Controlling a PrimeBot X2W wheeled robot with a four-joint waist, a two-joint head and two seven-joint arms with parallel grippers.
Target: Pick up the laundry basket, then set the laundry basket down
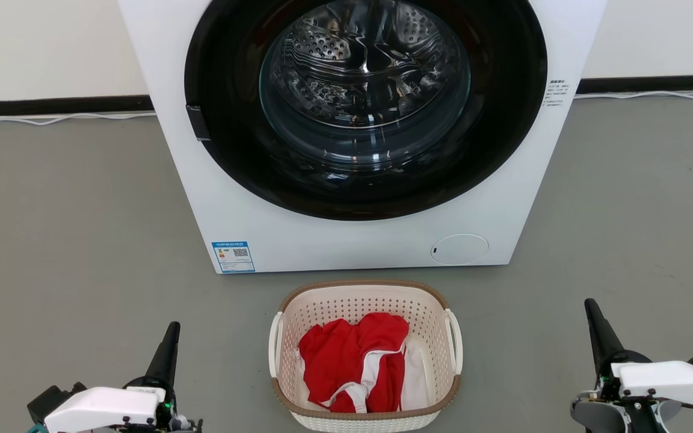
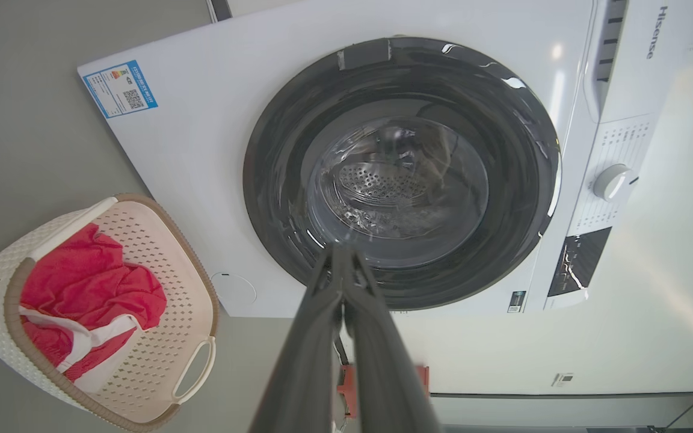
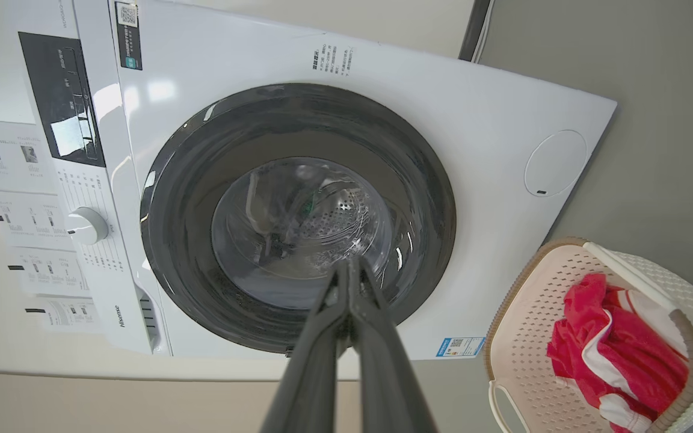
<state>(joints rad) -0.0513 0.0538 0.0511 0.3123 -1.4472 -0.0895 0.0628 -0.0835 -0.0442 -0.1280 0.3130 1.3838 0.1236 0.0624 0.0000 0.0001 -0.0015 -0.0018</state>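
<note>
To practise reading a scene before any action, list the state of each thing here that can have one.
laundry basket: upright on the floor, ungripped, holding a red garment.
washing machine door: closed.
left gripper: jaws shut, empty.
right gripper: jaws shut, empty.

Cream perforated laundry basket [image 1: 346, 307], brown rim; red-white garment [image 1: 352, 361]; white washer [image 1: 298, 222].

One washing machine [image 1: 322, 240] is counted. Before it, one laundry basket [image 1: 361, 283] is noted, one red garment [image 1: 340, 355] inside. Two grippers are tallied: left gripper [image 1: 171, 337], right gripper [image 1: 593, 313].
</note>
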